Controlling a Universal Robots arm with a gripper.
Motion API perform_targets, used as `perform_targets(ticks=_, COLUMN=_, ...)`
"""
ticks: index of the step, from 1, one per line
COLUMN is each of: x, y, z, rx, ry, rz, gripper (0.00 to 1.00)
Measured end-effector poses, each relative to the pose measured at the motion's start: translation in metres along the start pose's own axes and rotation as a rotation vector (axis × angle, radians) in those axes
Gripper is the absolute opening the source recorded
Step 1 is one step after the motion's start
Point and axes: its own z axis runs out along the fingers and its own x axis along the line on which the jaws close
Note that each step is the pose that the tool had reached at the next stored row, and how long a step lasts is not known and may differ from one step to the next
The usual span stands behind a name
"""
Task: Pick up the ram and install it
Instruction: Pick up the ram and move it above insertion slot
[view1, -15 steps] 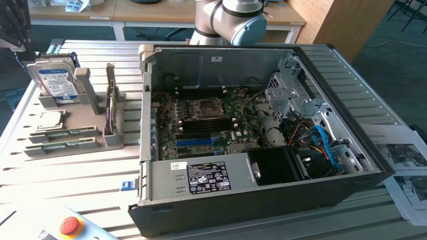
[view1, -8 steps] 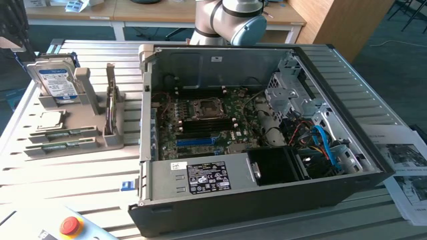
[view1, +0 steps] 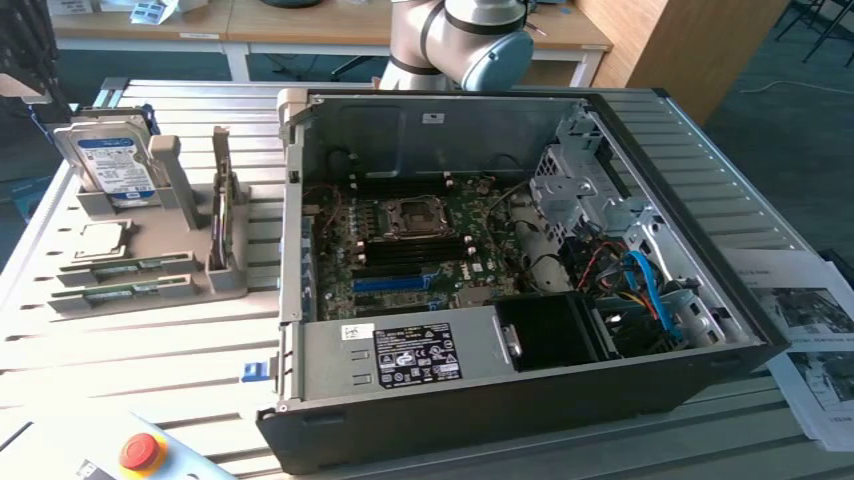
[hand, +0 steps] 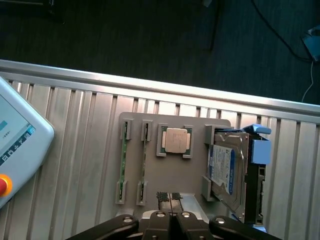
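Note:
Two green ram sticks (hand: 123, 165) (hand: 144, 165) sit on edge in slots of a grey holder (hand: 170, 172). They also appear at the exterior view's left, ram (view1: 123, 268) and ram (view1: 120, 295). A taller card (view1: 220, 205) stands upright in the same holder (view1: 147, 300); from the wrist camera it is a thin edge with dark chips (hand: 170, 196). My gripper (hand: 172, 215) hangs high above the holder, its black fingers (hand: 161, 222) shut together and holding nothing. The open computer case (view1: 534, 400) shows the motherboard (view1: 414, 240).
On the holder a silver hard drive (view1: 114, 160) (hand: 225, 170) stands beside a square processor (view1: 100, 240) (hand: 176, 140). A pendant with a red button (view1: 140, 450) lies near the front corner. Papers (view1: 814, 340) lie at the exterior view's right. The arm's joint (view1: 474, 40) rises behind the case.

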Motion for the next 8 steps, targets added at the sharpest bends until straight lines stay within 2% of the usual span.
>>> perform_targets(ticks=8, x=0.0000, y=0.0000, z=0.0007, rx=0.0010, ry=-0.0019, rz=0.041, gripper=0.10)
